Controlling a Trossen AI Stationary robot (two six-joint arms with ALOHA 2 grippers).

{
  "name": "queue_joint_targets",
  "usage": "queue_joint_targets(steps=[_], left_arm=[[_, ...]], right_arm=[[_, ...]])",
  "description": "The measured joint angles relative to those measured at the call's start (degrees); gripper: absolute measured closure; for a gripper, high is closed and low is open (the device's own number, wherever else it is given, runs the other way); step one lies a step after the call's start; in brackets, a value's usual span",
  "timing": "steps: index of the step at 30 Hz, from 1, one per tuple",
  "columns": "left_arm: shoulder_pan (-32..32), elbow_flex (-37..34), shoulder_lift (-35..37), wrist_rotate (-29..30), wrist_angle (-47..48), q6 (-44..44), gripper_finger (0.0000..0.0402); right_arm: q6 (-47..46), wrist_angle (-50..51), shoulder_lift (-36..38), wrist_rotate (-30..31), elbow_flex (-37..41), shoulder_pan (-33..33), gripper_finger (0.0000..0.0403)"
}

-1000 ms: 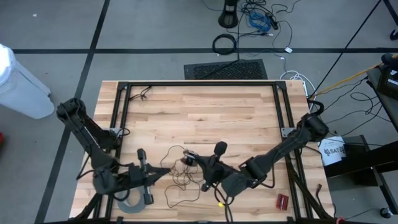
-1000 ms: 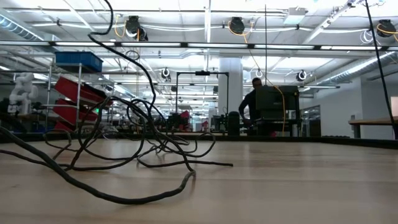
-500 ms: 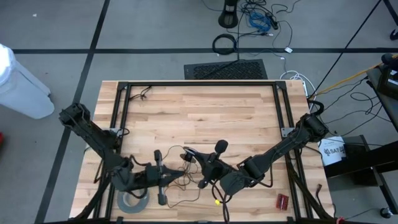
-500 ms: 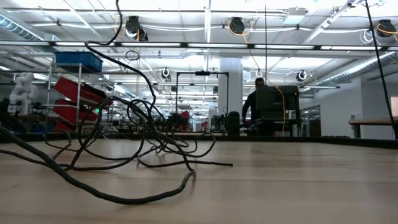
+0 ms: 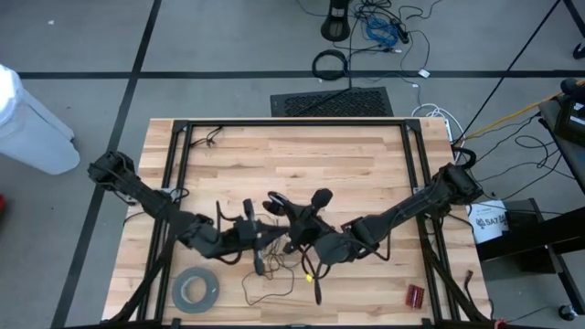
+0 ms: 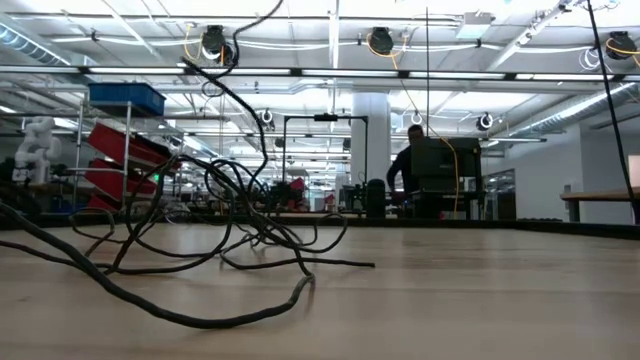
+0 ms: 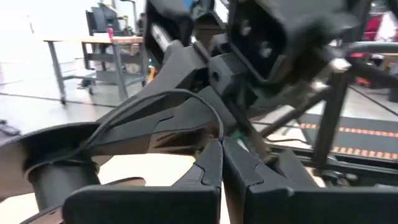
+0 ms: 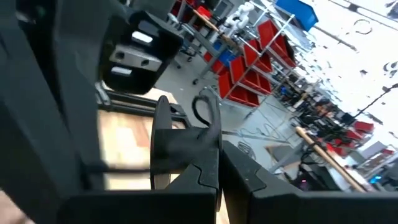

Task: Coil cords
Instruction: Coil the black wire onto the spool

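Observation:
The cords are one thin dark wire. Its slack tangle [image 5: 274,274] lies on the wooden table near the front edge, and in the low view loops [image 6: 230,230] rest on the tabletop while one strand [image 6: 235,100] rises out of the picture. My left gripper's tips are at the side of my right gripper [image 5: 287,238] above the tangle, both grippers level and both shut, the left on the wire and the right on a small black spool. In each wrist view the other gripper's body fills the picture close ahead. My left gripper [image 7: 221,152] pinches the wire between its two fingertips, where a strand [image 7: 219,127] runs down into them. The fingers lie level and come from the table's left. The wire arcs away from the tips in a slack loop [image 7: 155,96]. My right gripper [image 8: 217,158] holds the small black spool between its fingertips; a small loop [image 8: 210,112] of the wire stands out just beyond the tips. The fingers lie level and come from the table's right. The rest of the wire hangs slack down to the table.
A grey tape roll [image 5: 195,289] lies at the near left, close under my left arm. A small red object [image 5: 416,295] sits at the near right. Black frame rails [image 5: 178,164] run along the table's sides. A person [image 6: 410,165] stands far behind the table.
My left gripper has gone toward the table's right and a little toward its far edge, off the tape roll and up to my right gripper. My right gripper has shifted farther back. The raised strand has swung across; the tangle on the table has stayed put.

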State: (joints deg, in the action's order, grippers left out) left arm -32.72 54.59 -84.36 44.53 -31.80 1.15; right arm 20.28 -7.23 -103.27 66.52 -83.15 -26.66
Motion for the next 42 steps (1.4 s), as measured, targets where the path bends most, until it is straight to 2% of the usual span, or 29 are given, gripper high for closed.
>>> queue_joint_targets(steps=[7, 13, 20, 24, 29, 36, 42], left_arm=[[1.3, 0.0, 0.0, -2.1, 1.3, -0.2, 0.04], [0.8, 0.0, 0.0, -2.6, 2.9, 0.1, 0.04], [-0.3, 0.0, 0.0, -2.6, 5.6, 3.0, 0.04], [-1.0, 0.0, 0.0, -2.6, 9.4, 6.1, 0.04], [-2.4, 0.0, 0.0, -2.4, 13.5, 7.9, 0.04], [-6.0, 0.0, 0.0, -2.1, 14.6, 10.5, 0.04], [-9.4, 0.0, 0.0, -2.0, 15.8, 10.6, 0.0399]], right_arm=[[2.0, -0.3, 2.0, -1.6, 0.1, -0.1, 0.0403], [-0.5, -0.3, 4.2, -5.0, 0.1, -1.0, 0.0403], [-2.4, -0.6, 5.4, -5.7, 0.0, -3.6, 0.0403], [-4.6, -0.8, 6.0, -7.1, 0.0, -5.0, 0.0403], [-9.5, -0.7, 6.6, -12.9, 0.0, -6.5, 0.0403], [-16.8, 0.7, 6.6, -18.7, 0.0, -8.3, 0.0403], [-21.3, 3.4, 6.6, -19.0, 0.0, -9.9, 0.0403]])
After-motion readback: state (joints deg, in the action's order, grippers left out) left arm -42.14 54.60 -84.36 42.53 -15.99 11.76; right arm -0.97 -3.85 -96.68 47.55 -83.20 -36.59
